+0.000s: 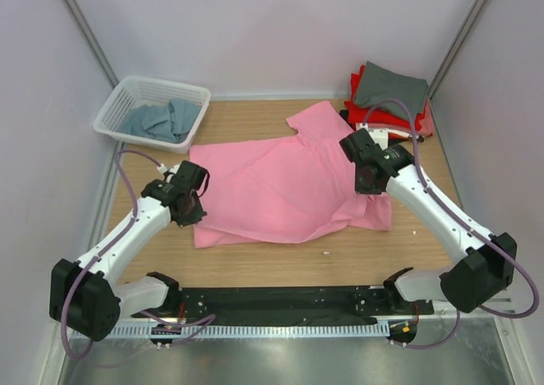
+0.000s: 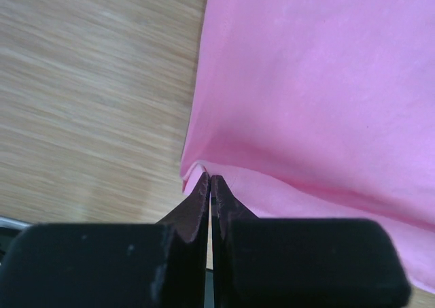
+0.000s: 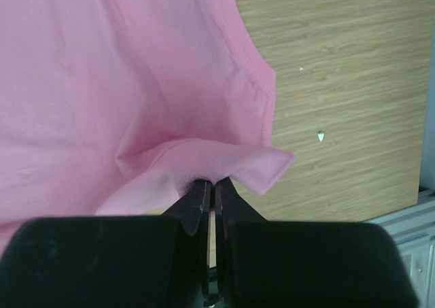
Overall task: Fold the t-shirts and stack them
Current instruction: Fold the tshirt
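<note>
The pink t-shirt [image 1: 289, 181] lies spread across the middle of the wooden table, partly folded, with one sleeve pointing to the back. My left gripper [image 1: 192, 208] is at the shirt's left edge. In the left wrist view the gripper [image 2: 209, 179] is shut on a fold of that pink edge [image 2: 312, 83]. My right gripper [image 1: 367, 189] is at the shirt's right side. In the right wrist view the gripper [image 3: 211, 182] is shut on a bunched pink fold [image 3: 224, 158] near a hemmed edge. A folded grey shirt [image 1: 391, 86] lies on red ones [image 1: 374, 115] at the back right.
A white lattice basket [image 1: 110, 117] at the back left holds grey-blue shirts [image 1: 157, 120]. Grey walls close in the table at the back and both sides. Bare wood [image 1: 323, 262] shows in front of the pink shirt, before the black base rail [image 1: 280, 302].
</note>
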`<action>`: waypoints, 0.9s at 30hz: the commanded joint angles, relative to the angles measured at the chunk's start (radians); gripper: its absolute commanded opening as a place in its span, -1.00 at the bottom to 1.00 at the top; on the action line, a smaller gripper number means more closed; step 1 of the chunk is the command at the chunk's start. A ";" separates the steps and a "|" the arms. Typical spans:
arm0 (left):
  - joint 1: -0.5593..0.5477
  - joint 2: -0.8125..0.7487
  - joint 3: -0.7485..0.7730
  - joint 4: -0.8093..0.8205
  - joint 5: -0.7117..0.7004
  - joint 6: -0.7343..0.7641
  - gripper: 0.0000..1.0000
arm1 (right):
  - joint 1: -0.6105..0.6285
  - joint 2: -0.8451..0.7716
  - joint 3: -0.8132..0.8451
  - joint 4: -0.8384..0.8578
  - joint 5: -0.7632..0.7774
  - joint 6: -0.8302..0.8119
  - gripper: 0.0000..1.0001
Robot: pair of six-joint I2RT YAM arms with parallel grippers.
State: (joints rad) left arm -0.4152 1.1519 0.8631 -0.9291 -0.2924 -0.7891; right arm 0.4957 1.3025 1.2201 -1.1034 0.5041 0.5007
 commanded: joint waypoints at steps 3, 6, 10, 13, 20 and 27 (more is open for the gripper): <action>0.076 0.041 0.059 0.076 0.029 0.088 -1.00 | -0.032 0.086 0.126 0.088 -0.018 -0.136 -0.97; 0.099 0.072 0.062 0.098 0.036 0.103 -1.00 | -0.039 0.142 0.177 0.108 -0.006 -0.178 -0.97; 0.115 0.115 0.060 0.121 0.041 0.110 -1.00 | -0.058 0.225 0.248 0.108 -0.021 -0.218 -0.97; 0.131 0.155 0.066 0.130 0.045 0.113 -1.00 | -0.068 0.302 0.320 0.099 -0.021 -0.232 -0.98; 0.181 0.270 0.114 0.136 0.073 0.126 -1.00 | -0.083 0.483 0.447 0.080 0.059 -0.264 -0.97; 0.191 0.399 0.188 0.130 0.073 0.133 -1.00 | -0.091 0.636 0.504 0.148 0.042 -0.301 -0.98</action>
State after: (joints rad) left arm -0.2375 1.5295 1.0084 -0.8181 -0.2260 -0.6716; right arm 0.4110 1.9049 1.6615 -1.0027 0.5278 0.2386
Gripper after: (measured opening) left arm 0.003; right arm 0.049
